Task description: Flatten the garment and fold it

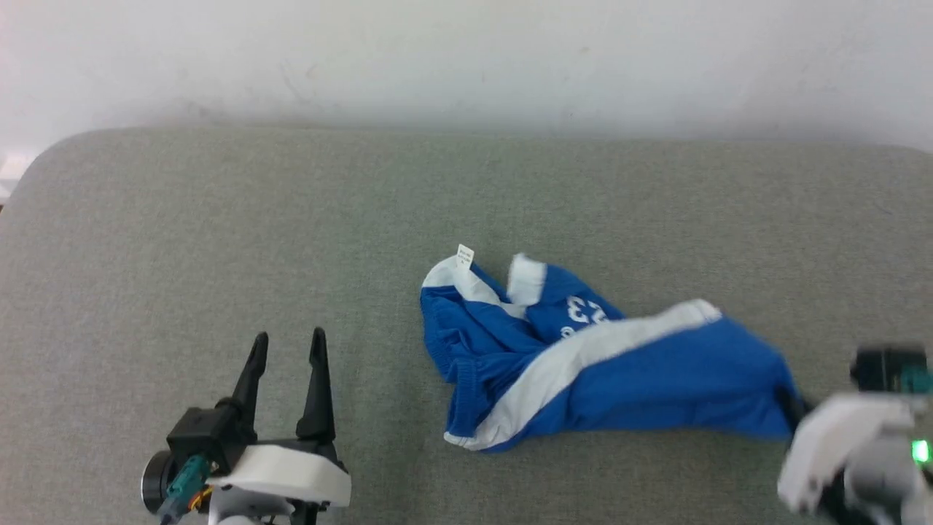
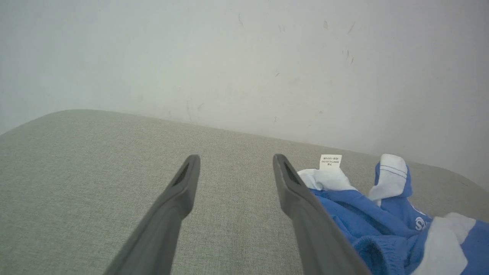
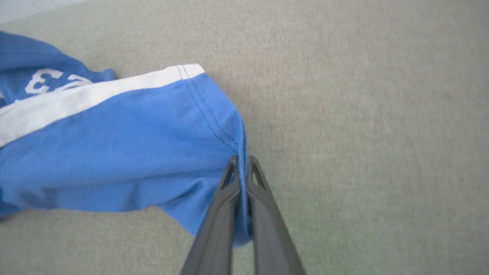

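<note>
flattening stage: the garment (image 1: 656, 379) lies bunched midway across the grey cushion (image 1: 219, 219). right gripper (image 3: 242, 160) is pinched tight on a leg hem corner, left gripper (image 1: 289, 337) gapes wide, holding nothing. next i'd guess left needs the waistband side, then tug apart

The shorts (image 1: 641, 379) lie on the pad (image 1: 219, 233), right of its middle, stretched from left to right. A wall (image 1: 466, 58) stands behind the pad. The label (image 1: 464, 256) sticks up at the shorts' far left corner. The left gripper (image 1: 289, 335) is over the pad's near left part, left of the shorts and apart from them. The right gripper (image 3: 242, 160) is at the shorts' right end, on the near right, with the hem between its fingers.
</note>
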